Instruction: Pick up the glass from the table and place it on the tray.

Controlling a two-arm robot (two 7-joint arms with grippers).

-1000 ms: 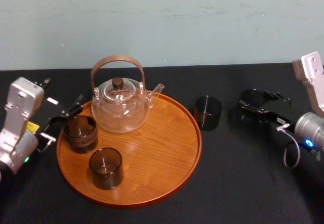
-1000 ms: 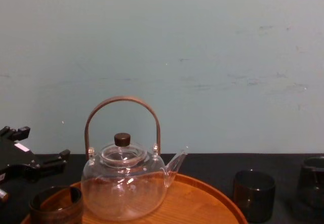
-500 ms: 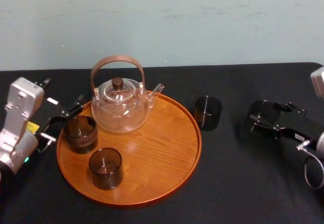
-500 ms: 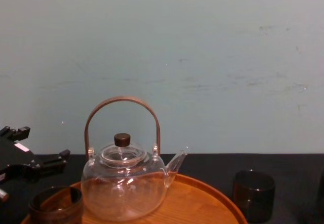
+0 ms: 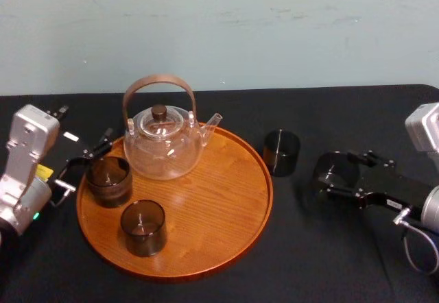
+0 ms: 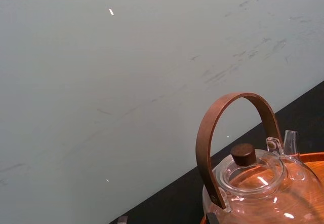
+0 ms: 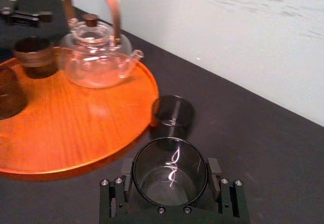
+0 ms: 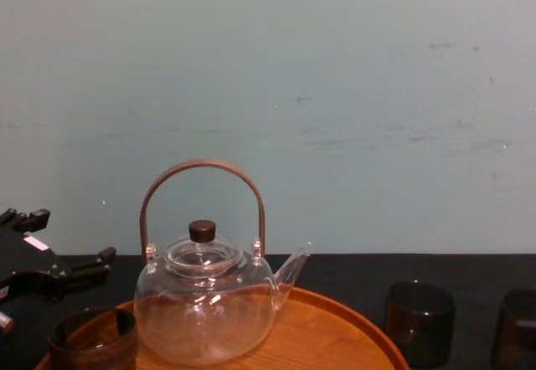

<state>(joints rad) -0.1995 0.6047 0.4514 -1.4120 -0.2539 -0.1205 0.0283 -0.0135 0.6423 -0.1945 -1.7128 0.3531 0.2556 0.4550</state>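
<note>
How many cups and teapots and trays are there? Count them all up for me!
Dark glasses: 4 (two tray glasses, one table glass beside the tray, one held glass in the right gripper)
Glass teapot: 1
Wooden tray: 1
Total: 6
The left gripper sits open at the tray's left edge.

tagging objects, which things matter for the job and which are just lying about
Job: dark glass tumbler in jaws of right gripper; round orange-brown wooden tray.
Lying about: clear glass teapot; two dark tumblers on tray; lone tumbler beside it; left gripper parked left.
</note>
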